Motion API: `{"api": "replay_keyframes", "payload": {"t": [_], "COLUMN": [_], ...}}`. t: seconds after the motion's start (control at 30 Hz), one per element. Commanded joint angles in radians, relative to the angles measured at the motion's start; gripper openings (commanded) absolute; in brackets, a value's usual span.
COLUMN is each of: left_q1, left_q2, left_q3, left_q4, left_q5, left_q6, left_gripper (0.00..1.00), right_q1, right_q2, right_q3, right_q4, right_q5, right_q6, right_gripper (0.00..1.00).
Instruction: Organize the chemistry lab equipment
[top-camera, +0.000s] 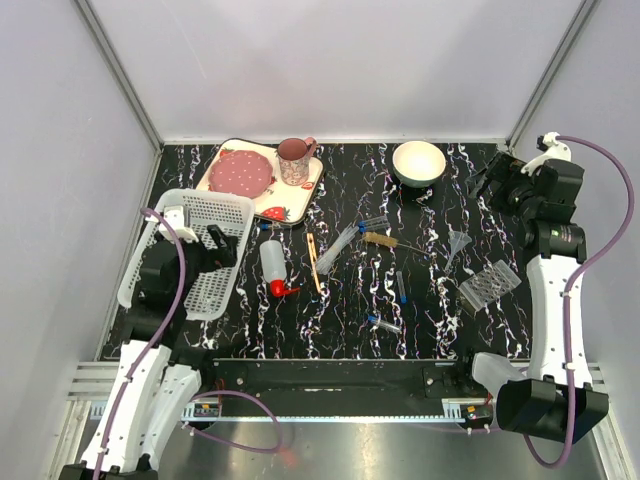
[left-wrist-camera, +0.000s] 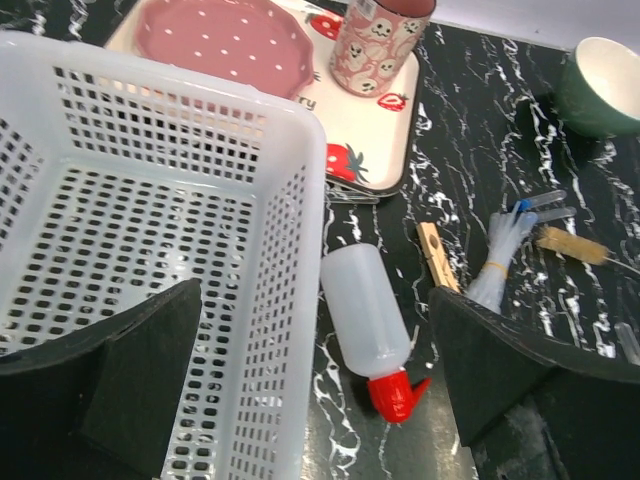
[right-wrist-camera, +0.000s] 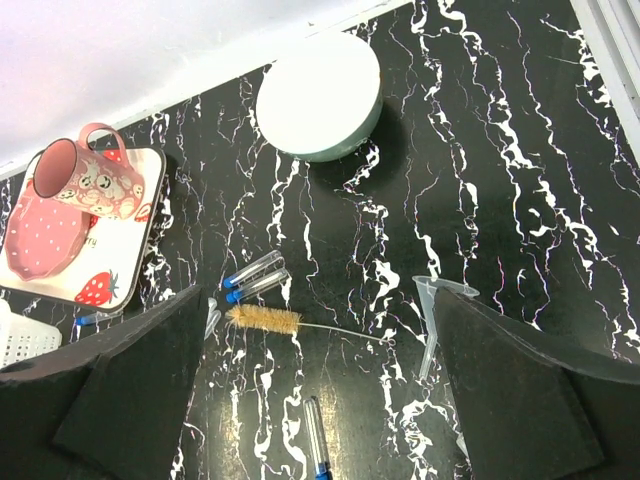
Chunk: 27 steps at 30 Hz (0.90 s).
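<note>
The left gripper (left-wrist-camera: 310, 390) is wide open and empty. It hangs over the white basket, with the white squeeze bottle (left-wrist-camera: 365, 315) lying on the tabletop (left-wrist-camera: 465, 140) just beside it. Picking up this bottle is probably the job now. Grab its fat middle, not the red tip. The basket wall is close, so one finger has little room. Farther off, the right gripper (right-wrist-camera: 320, 390), wide open too, is at the back right, beyond the brush (right-wrist-camera: 265, 319), test tubes (right-wrist-camera: 252, 277) and funnel (right-wrist-camera: 440, 300), which have open room around them.

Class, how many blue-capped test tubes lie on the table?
5: a pair of tubes beside the brush, one central, one nearer the front, one by the tray. More may be hidden.
</note>
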Motion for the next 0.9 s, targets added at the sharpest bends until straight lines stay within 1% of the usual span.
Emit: {"api": "replay_keyframes", "payload": {"t": [0.0,0.17,0.23,0.27,0.3,0.37,0.4,0.47,0.53,0.6,0.63,0.7,0.73,0.77,0.83,0.87], "left_q1": [-0.002,-0.002,-0.002,-0.002,-0.003,-0.003,-0.003,-0.003,-0.005,-0.034,-0.054,-0.167,-0.219,-0.327,-0.415,-0.467], "left_q2": [0.008,0.006,0.008,0.015,0.02,0.049,0.06,0.092,0.113,0.147,0.161,0.215,0.239,0.3,0.375,0.453], "left_q3": [0.059,0.107,0.133,0.141,0.156,0.171,0.188,0.211,0.222,0.24,0.25,0.291,0.308,0.341,0.378,0.407], "left_q4": [0.007,-0.096,-0.136,-0.148,-0.162,-0.199,-0.213,-0.234,-0.244,-0.25,-0.268,-0.302,-0.341,-0.363,-0.424,-0.44], "left_q5": [0.086,0.119,0.129,0.135,0.142,0.165,0.178,0.227,0.267,0.261,0.204,0.097,-0.031,-0.104,-0.248,-0.282], "left_q6": [-0.105,-0.16,-0.174,-0.192,-0.201,-0.23,-0.238,-0.26,-0.281,-0.287,-0.287,-0.286,-0.292,-0.301,-0.354,-0.376], "left_gripper": [0.99,0.99,0.99,0.99,0.99,0.99,0.99,0.99,0.99,0.99,0.99,0.99,0.99,0.99,0.99,0.99], "right_q1": [-0.005,-0.005,-0.005,-0.005,-0.005,-0.005,-0.005,-0.004,-0.004,-0.004,-0.005,-0.005,-0.005,-0.005,-0.005,-0.005], "right_q2": [-0.031,-0.029,-0.029,-0.031,-0.032,-0.04,-0.043,-0.055,-0.06,-0.061,-0.066,-0.074,-0.081,-0.083,-0.089,-0.092], "right_q3": [0.016,0.025,0.027,0.03,0.031,0.021,0.004,-0.015,-0.054,-0.109,-0.128,-0.177,-0.189,-0.199,-0.232,-0.243], "right_q4": [0.044,0.048,0.039,0.001,-0.014,-0.034,-0.04,-0.06,-0.062,-0.053,-0.042,-0.013,-0.01,-0.008,-0.002,0.008], "right_q5": [0.005,-0.033,-0.194,-0.288,-0.479,-0.611,-0.712,-0.762,-0.766,-0.776,-0.776,-0.785,-0.788,-0.793,-0.791,-0.783], "right_q6": [0.007,-0.032,-0.144,-0.207,-0.317,-0.367,-0.42,-0.466,-0.487,-0.497,-0.488,-0.493,-0.494,-0.499,-0.511,-0.517], "right_gripper": [1.0,1.0,1.0,1.0,1.0,1.0,1.0,1.0,1.0,1.0,1.0,1.0,1.0,1.0,1.0,1.0]}}
